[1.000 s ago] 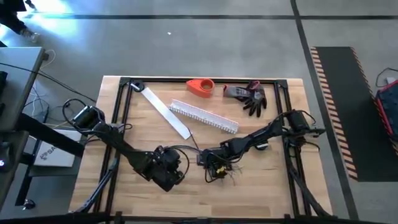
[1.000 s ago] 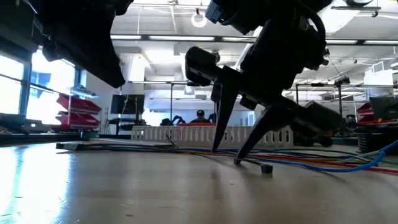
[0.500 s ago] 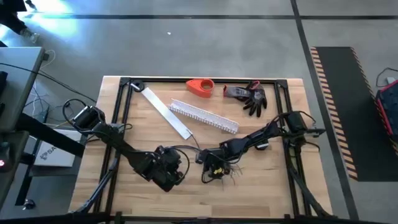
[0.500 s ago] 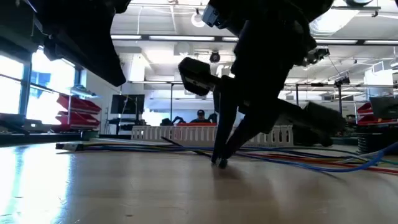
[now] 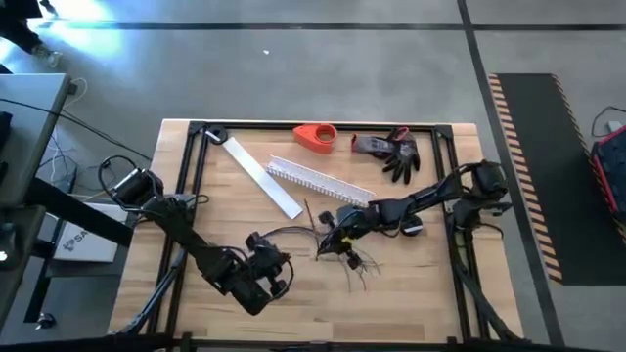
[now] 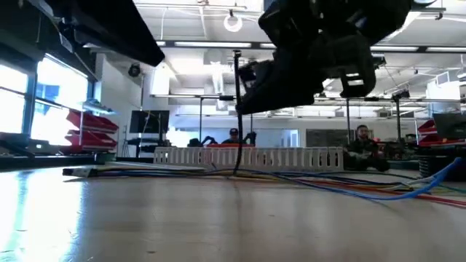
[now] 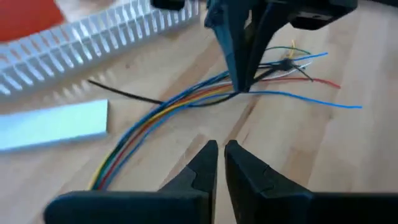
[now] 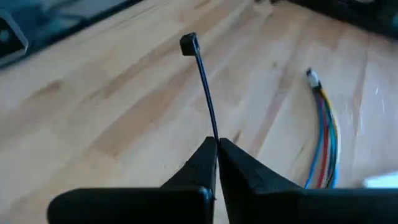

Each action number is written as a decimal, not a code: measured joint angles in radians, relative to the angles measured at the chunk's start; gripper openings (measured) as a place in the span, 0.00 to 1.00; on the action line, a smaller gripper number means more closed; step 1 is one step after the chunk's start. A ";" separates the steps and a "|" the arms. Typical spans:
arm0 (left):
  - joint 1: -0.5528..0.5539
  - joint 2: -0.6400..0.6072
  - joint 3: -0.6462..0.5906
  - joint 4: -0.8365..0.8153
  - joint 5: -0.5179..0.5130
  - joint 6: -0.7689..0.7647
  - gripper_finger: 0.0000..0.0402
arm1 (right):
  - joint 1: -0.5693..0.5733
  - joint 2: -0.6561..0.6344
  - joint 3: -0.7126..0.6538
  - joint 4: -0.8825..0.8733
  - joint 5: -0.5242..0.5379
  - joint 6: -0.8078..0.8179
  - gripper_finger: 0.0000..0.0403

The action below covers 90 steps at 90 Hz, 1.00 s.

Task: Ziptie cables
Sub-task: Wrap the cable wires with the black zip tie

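Cables (image 7: 180,99) lying in a loose curve on the wooden table (image 5: 421,293), near the white slotted channel (image 5: 321,182), ends splayed. Right gripper (image 8: 216,144) just above them, pinched shut on a black zip tie (image 8: 202,81) standing upright. Left gripper (image 7: 220,149) nearby over the table's front, fingers together, holding nothing. Seen only in low view: bright workshop, ceiling lights, seated person (image 6: 233,136) behind

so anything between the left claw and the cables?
Nothing visible. The left claw, shut and empty, faces the cables across bare table. The right claw pinches a zip tie at the bundle's far side.
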 joint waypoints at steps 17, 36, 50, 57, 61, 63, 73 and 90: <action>0.013 0.073 0.000 0.117 -0.046 0.090 0.20 | 0.002 -0.001 -0.089 0.239 0.082 0.287 0.00; 0.036 0.153 -0.001 0.190 -0.140 0.054 0.29 | 0.044 -0.002 -0.125 0.313 0.195 0.399 0.00; 0.056 0.172 -0.001 0.227 -0.196 0.050 0.31 | 0.067 -0.002 -0.124 0.317 0.224 0.400 0.00; 0.067 0.179 -0.001 0.274 -0.197 0.097 0.31 | 0.070 -0.002 -0.124 0.317 0.227 0.400 0.00; 0.071 0.183 -0.001 0.315 -0.191 0.143 0.31 | 0.071 -0.002 -0.124 0.317 0.227 0.401 0.00; 0.073 0.185 -0.001 0.335 -0.185 0.168 0.31 | 0.071 -0.002 -0.124 0.316 0.227 0.401 0.00; 0.088 0.195 -0.001 0.431 -0.160 0.291 0.31 | 0.070 -0.002 -0.124 0.319 0.228 0.399 0.00; 0.119 0.195 -0.001 0.514 -0.115 0.410 0.29 | 0.073 -0.002 -0.124 0.318 0.228 0.399 0.00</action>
